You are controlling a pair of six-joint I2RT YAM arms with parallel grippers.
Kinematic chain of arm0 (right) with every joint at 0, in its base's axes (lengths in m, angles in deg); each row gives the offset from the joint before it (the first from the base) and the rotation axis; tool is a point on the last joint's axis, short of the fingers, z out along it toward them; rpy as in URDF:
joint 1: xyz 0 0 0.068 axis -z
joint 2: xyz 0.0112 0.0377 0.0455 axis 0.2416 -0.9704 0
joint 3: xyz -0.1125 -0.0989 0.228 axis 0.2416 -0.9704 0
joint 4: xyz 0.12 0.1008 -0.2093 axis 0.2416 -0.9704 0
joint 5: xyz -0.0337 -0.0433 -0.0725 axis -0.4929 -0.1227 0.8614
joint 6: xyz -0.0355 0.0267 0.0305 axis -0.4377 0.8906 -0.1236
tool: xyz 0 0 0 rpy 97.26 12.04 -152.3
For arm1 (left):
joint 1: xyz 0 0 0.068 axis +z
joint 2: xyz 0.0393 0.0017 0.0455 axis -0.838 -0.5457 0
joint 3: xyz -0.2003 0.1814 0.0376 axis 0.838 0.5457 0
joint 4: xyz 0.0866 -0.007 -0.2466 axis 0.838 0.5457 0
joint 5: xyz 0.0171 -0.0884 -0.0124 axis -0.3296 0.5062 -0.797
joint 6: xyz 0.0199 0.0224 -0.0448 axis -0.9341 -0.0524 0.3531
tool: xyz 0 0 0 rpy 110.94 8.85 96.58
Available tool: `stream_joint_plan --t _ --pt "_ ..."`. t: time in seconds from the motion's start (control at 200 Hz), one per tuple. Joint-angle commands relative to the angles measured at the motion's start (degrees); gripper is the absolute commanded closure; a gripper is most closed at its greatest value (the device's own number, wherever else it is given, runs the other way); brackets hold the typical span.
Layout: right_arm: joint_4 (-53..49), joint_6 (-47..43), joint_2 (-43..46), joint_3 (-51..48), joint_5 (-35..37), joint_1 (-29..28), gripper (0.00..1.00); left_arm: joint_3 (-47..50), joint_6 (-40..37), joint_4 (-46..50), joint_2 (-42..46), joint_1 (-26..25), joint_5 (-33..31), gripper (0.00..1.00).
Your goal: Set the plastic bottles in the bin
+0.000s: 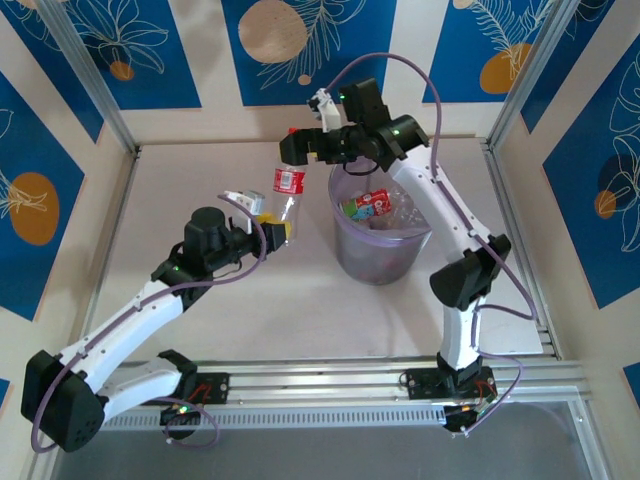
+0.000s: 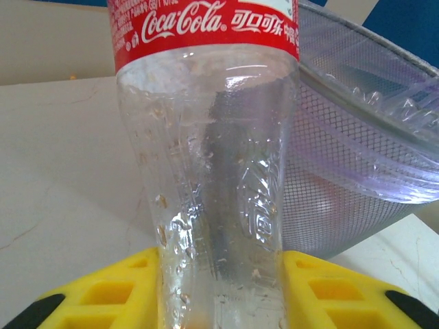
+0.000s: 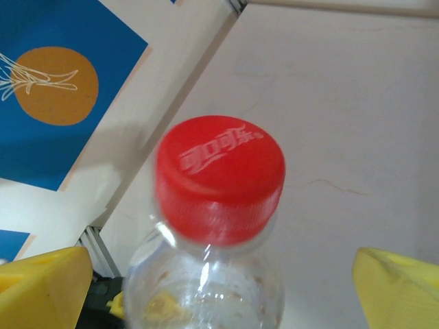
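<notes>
While the left claw is clamped on the lower body of a clear bottle, its yellow fingers pressing both sides, the right claw stands wide apart around the neck below the red cap, with a clear gap between each finger and the plastic. From above, the left claw grips the bottle upright just beside the left rim of the bin, and the right claw is at its top; whether its base rests on the table I cannot tell. The bin sits near the middle of the table, toward the far edge, with other bottles inside, red and green labels showing. The table is pale and faintly cracked, fenced by a metal frame and blue walls printed with orange discs and white leaves. The held bottle's red label reads "Coca-Cola" beside white Chinese characters; the cap carries white Chinese script.
</notes>
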Motion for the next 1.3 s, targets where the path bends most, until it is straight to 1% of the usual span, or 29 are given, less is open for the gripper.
stream_joint_plan --t 0.0,0.125,0.23,0.295,0.375,0.475,0.525,0.575,0.68,0.735,0.845,1.095,1.226,1.296 --pt "-3.3 -0.86 -1.87 2.85 -2.77 -1.2 0.05 0.71 -0.14 -2.97 1.63 -0.1 0.5 0.65" --pt "-3.72 -0.98 -3.01 3.22 -3.51 -2.09 0.17 0.71 -0.37 -2.13 1.84 -0.02 -0.61 0.66" --pt "-3.68 -1.02 -3.22 3.21 -3.64 -2.44 0.36 0.88 -0.49 -1.66 1.94 -0.11 -1.3 0.65" --pt "-3.65 -1.08 -3.23 3.19 -3.68 -2.45 0.45 0.96 -0.62 -1.43 2.01 -0.04 -1.78 0.65" --pt "-3.54 -0.88 -3.25 3.2 -3.82 -2.45 0.5 1.06 -0.8 -0.97 2.3 -0.08 -2.45 0.66" --pt "-3.21 -0.74 -3.27 3.16 -4.15 -2.53 0.52 1.06 -0.96 -0.29 2.41 -0.02 -3.43 0.65" --pt "-3.12 -0.63 -3.35 3.16 -4.3 -2.51 0.53 1.13 -0.92 -0.12 2.45 -0.03 -3.55 0.61" --pt "-3.04 -0.64 -3.31 2.99 -4.4 -2.53 0.54 1.15 -0.79 0.07 2.25 -0.02 -3.41 0.48" --pt "-2.48 -0.56 -3.32 2.64 -4.3 -2.45 0.56 1.47 -0.47 0.12 2.12 -0.06 -2.95 0.14" --pt "-2.26 -0.41 -3.33 2.63 -4.11 -2.4 0.57 1.97 -0.25 -0.08 2.05 -0.07 -2.94 0.0" --pt "-2.24 -0.64 -3.45 4.59 -3.78 -1.95 0.58 3.02 -0.02 -0.45 2.18 -0.04 -3.03 0.0" --pt "-4.35 -1.66 -3.95 14.84 -1.45 0.35 0.61 3.37 -0.48 -0.21 2.51 0.05 -2.95 0.0" --pt "-2.93 -1.6 -2.5 16.71 -1.21 2.38 0.61 1.88 0.36 0.21 2.02 -0.11 -0.5 0.0" --pt "-2.08 -1.25 -1.58 17.58 -1.18 3.83 0.61 1.76 2.8 -1.97 1.27 -0.11 0.67 0.0"
